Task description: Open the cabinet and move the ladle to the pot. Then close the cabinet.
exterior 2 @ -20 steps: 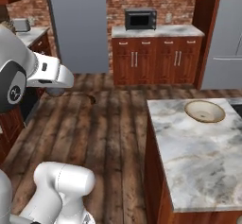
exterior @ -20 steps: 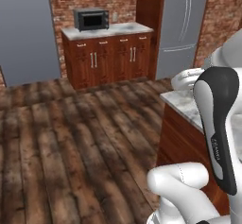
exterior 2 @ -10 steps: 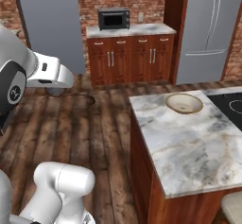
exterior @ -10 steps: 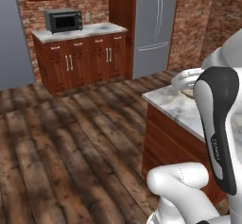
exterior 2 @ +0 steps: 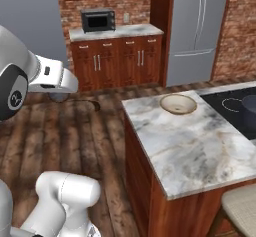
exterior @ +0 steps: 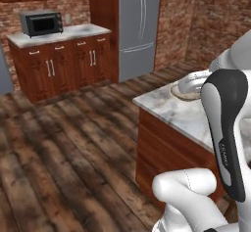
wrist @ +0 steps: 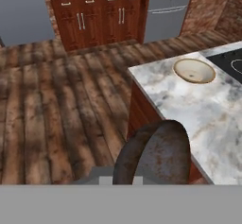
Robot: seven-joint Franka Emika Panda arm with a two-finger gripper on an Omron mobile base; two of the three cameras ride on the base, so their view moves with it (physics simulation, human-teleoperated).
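Whole view swings since earlier frames, so base drives, things stay put: marble island [exterior 2: 200, 146] now further left in view. Gripper [wrist: 124, 180] pinches ladle [wrist: 156, 154], jaws nearly together, its rusty bowl just short of island's near edge. Pot [exterior 2: 248, 111] sits on cooktop [exterior 2: 231, 108], past beige bowl [exterior 2: 178, 104]. My guess: carry leg. Keep ladle level, clear bowl, lower into pot once beside island.

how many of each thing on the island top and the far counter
bowl: 1
pot: 1
microwave: 1
total: 3
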